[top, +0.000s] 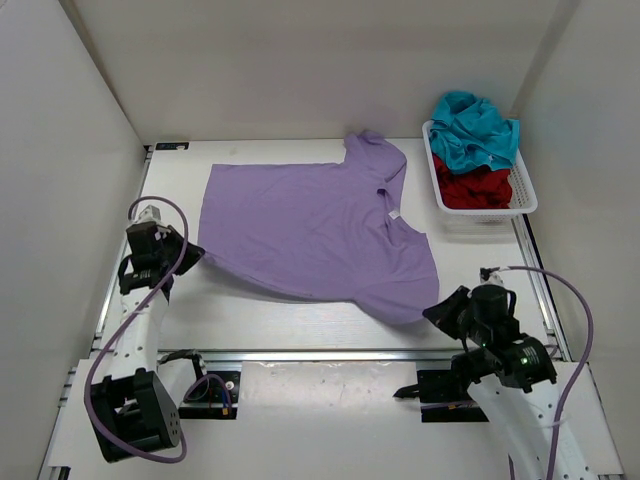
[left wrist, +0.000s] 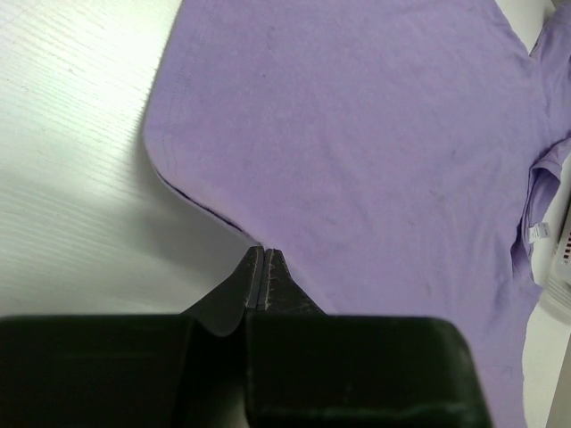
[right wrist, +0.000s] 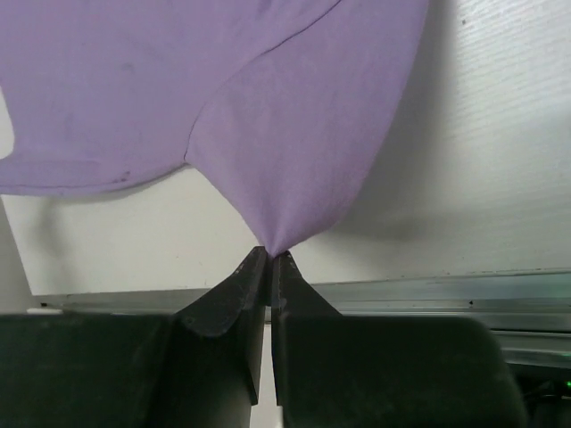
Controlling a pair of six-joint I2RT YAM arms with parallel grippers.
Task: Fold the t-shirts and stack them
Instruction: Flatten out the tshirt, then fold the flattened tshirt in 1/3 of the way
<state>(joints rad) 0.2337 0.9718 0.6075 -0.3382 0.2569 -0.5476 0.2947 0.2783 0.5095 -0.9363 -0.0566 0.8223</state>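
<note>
Nearest you, along the bottom of the overhead view, a ribbed metal rail [top: 330,353] runs across the white table [top: 260,320], whose surface shows a fine lined grain.

At lower right, your right gripper [right wrist: 270,254] has its black wedge-shaped fingers pressed together on the tip of a sleeve of the lavender shirt [top: 310,230]. The soft cloth is drawn into a smooth cone that narrows down into the jaws.

At mid left, your left gripper [left wrist: 265,259] is likewise closed tight, pinching the shirt's stitched hem right at its edge. From there the hem curves away to a rounded corner at the upper left of that wrist view.

Between the two grips the shirt lies spread over the middle of the table. It is matte and mostly flat, with faint creases. Its near edge sags in a shallow arc and casts a thin shadow. The neck opening, with a small white label [left wrist: 538,230], faces right, and the other sleeve points to the far edge.

Farthest off, at upper right, a white plastic mesh basket [top: 525,190] sits close beside the spread shirt. The dark red shirt [top: 475,187] lies crumpled in it, and the teal shirt [top: 475,130] is bunched in loose folds on top, rising above the rim.
</note>
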